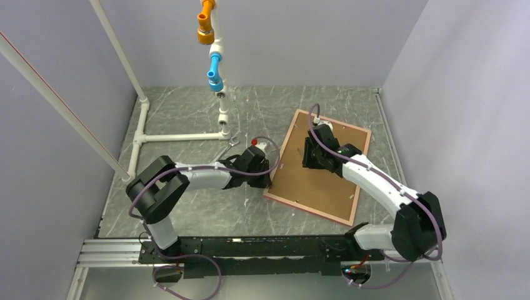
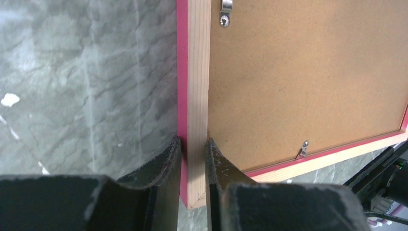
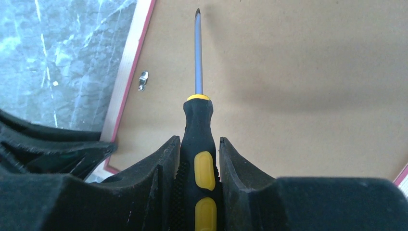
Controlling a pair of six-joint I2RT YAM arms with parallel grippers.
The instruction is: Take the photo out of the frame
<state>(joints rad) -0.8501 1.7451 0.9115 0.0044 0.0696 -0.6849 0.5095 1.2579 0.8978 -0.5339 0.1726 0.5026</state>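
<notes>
The frame (image 1: 357,164) lies face down on the table at centre right, its brown backing board (image 1: 306,184) up. The photo is hidden beneath the board. My left gripper (image 1: 267,178) is shut on the frame's left border near its near corner; in the left wrist view the gripper (image 2: 193,144) pinches the pink-and-wood strip (image 2: 197,72). My right gripper (image 1: 310,156) hovers over the board, shut on a black-and-yellow screwdriver (image 3: 198,125) whose tip points along the board (image 3: 298,72). Small metal clips (image 2: 303,148) (image 3: 143,80) sit at the board's edges.
A white pipe structure (image 1: 169,135) with blue (image 1: 215,65) and orange fittings stands at the back left. A small metal tool (image 1: 226,149) lies near its foot. Walls close in on the left, back and right.
</notes>
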